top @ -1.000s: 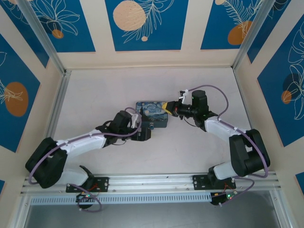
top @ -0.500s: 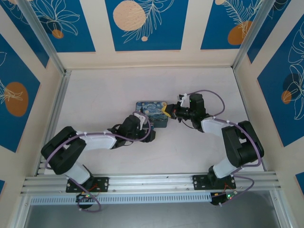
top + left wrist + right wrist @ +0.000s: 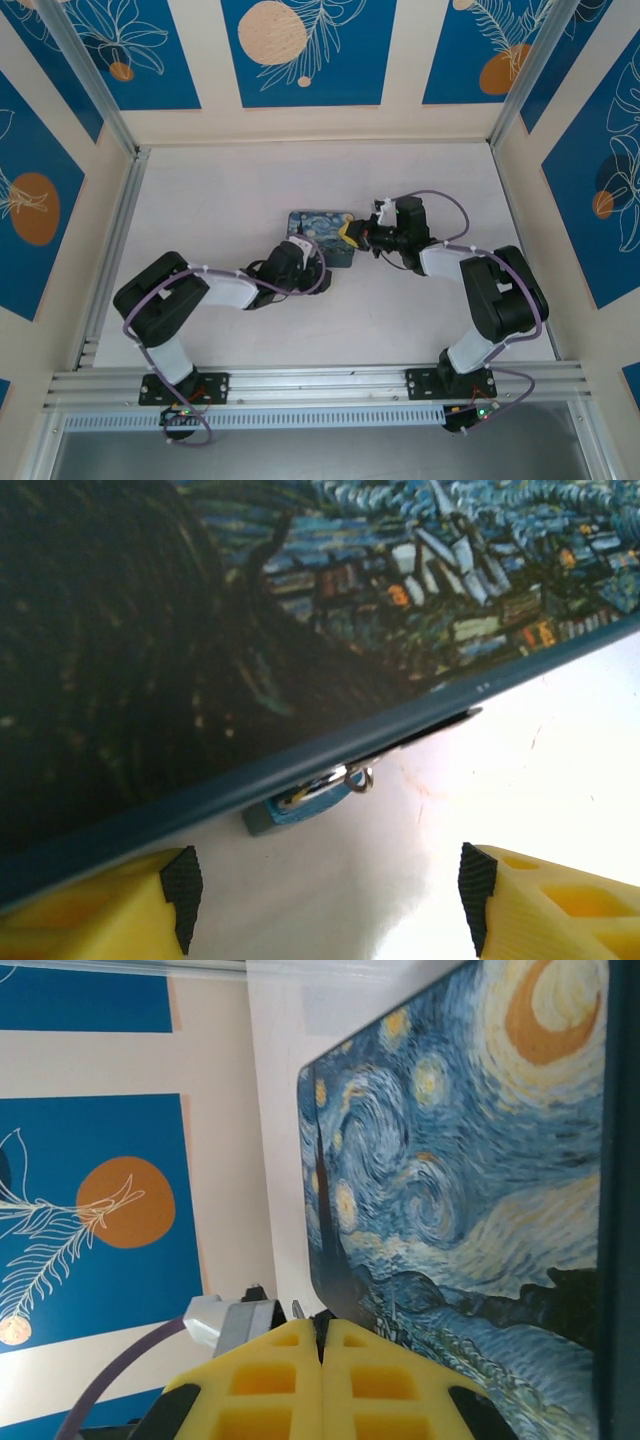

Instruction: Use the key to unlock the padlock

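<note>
The left end effector (image 3: pixel 325 895) is hanging open, its yellow fingers (image 3: pixel 520 900) standing apart with the small blue-green padlock (image 3: pixel 298 810) just ahead of the gap. The lock is sitting under the near edge of the painted tin (image 3: pixel 150 640), a silvery ring (image 3: pixel 359 777) beside it. The right end effector (image 3: pixel 322 1350) is pressing shut over the tin's right side; whether it is pinching the key is impossible to tell. Closing carelessly risks shoving the tin across the desk (image 3: pixel 540 770) and knocking the lock askew.

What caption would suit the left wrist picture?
Left gripper, jaws apart, faces the tiny padlock at the painted tin's edge.
</note>
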Motion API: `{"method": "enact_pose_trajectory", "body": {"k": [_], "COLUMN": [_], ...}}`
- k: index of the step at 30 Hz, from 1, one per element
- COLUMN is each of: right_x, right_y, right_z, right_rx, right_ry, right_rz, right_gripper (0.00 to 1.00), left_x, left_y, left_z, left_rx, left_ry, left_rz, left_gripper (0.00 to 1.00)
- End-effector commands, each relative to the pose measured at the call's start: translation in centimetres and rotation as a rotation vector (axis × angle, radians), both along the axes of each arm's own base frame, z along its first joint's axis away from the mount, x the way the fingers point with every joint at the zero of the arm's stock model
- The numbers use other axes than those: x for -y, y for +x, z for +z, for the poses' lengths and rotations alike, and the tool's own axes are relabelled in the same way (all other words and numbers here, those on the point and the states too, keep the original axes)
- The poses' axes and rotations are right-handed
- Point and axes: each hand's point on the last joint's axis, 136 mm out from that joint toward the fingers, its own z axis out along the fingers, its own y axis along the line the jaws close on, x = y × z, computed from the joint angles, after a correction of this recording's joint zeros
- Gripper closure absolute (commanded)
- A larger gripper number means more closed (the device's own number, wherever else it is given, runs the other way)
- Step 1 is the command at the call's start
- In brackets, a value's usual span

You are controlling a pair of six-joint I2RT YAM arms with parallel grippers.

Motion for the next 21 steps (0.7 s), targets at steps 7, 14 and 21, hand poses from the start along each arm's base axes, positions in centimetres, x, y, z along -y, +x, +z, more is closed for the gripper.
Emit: {"method": "enact_pose_trajectory", "body": {"k": [7,14,21], "right_x": [0.2,0.9,1.3], "right_y": [0.2,0.5,0.7], "right_z": [-0.3,-0.7,-1.0], "right_rx": [-0.013,-0.023,-0.028], "right_ry": [0.012,0.010,0.011], "right_rz": [0.030,0.016,0.010], "right_gripper": [1.00,1.00,1.00], "left_x": [3.6,5.4,6.3], "left_y": [0.9,1.7,1.9], "left_z": [-0.1,1.1,1.9], "left_rx": [-0.012,-0.043,-0.086], "left_ry": [-0.070,-0.186,-0.318], "left_rz": [-0.044,-0.023,0.013], "left_gripper": [0.31,0.32,0.32]}}
